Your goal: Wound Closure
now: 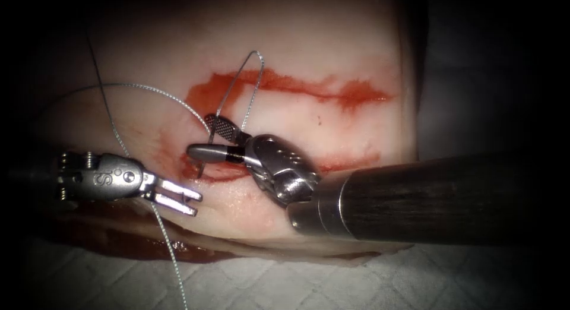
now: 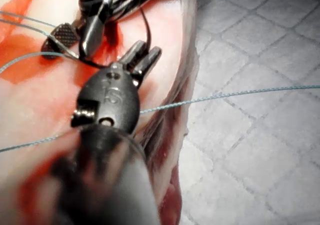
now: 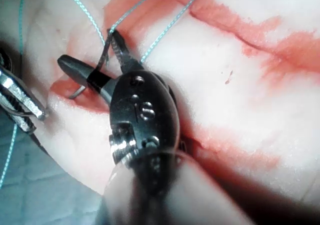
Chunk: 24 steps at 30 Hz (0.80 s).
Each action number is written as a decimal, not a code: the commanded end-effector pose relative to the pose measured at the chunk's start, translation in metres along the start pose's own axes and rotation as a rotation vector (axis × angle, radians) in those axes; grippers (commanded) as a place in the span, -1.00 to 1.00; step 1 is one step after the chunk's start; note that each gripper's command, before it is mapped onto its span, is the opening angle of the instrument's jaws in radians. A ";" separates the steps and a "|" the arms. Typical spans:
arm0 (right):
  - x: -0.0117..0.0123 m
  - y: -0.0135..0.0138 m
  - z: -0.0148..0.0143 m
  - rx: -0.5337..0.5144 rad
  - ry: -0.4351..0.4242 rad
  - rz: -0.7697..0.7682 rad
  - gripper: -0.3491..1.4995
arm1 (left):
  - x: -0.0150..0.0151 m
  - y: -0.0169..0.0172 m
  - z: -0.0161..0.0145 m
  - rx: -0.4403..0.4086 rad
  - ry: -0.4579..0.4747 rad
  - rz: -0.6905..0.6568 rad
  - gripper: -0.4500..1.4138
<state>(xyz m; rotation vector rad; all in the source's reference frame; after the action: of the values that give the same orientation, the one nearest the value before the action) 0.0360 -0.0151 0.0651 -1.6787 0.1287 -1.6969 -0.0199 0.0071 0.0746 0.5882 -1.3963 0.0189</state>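
Loosely placed just now: needle (image 1: 236, 91) at the left end of the cut (image 1: 309, 90), rising steeply from the tissue (image 1: 332, 43), lower end apparently sunk in beside the red fluid (image 1: 208, 96), though hard to tell how deep. Passes between the fingers of the right tool (image 1: 200, 135), spread wide and gripping nothing, so unheld along its whole curve. Could tip over or slide out of the tissue if nudged by either finger while closing. Thread (image 1: 154, 95) doubles back from the needle's upper end, drops close past the right tool's upper finger, and sweeps left in a long loop. Risks being pinched along with the needle, or in its place, and frayed. Left tool (image 1: 196, 205) near the tissue's front edge, left of the needle, fingers slightly parted and empty, with thread running just behind. Might snag that strand on any sideways move and drag the loose needle with it.
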 end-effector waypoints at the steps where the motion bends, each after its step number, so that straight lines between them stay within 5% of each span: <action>1: 0.0001 -0.0010 0.0006 0.012 -0.005 -0.072 0.82 | -0.0001 0.0000 0.0007 -0.002 -0.002 0.000 -1.00; 6: -0.0013 -0.0014 0.0004 0.036 -0.005 -0.151 0.89 | -0.0019 -0.0010 0.0015 -0.007 -0.044 -0.130 -1.00; 11: -0.0026 -0.0022 -0.0005 0.070 -0.004 -0.194 0.87 | -0.0043 -0.0007 0.0012 0.005 -0.141 -0.489 -1.00; 14: -0.0031 -0.0027 -0.0008 0.100 -0.004 -0.210 0.87 | -0.0066 0.0002 0.0005 0.000 -0.279 -0.575 -1.00; 24: -0.0055 -0.0035 -0.0006 0.136 -0.049 -0.322 0.78 | -0.0122 0.0017 -0.0047 -0.055 -0.731 -1.294 -1.00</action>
<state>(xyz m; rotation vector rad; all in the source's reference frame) 0.0325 -0.0102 0.0619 -1.7095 -0.2921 -1.8588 -0.0176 0.0146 0.0628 1.4839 -1.4168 -1.4206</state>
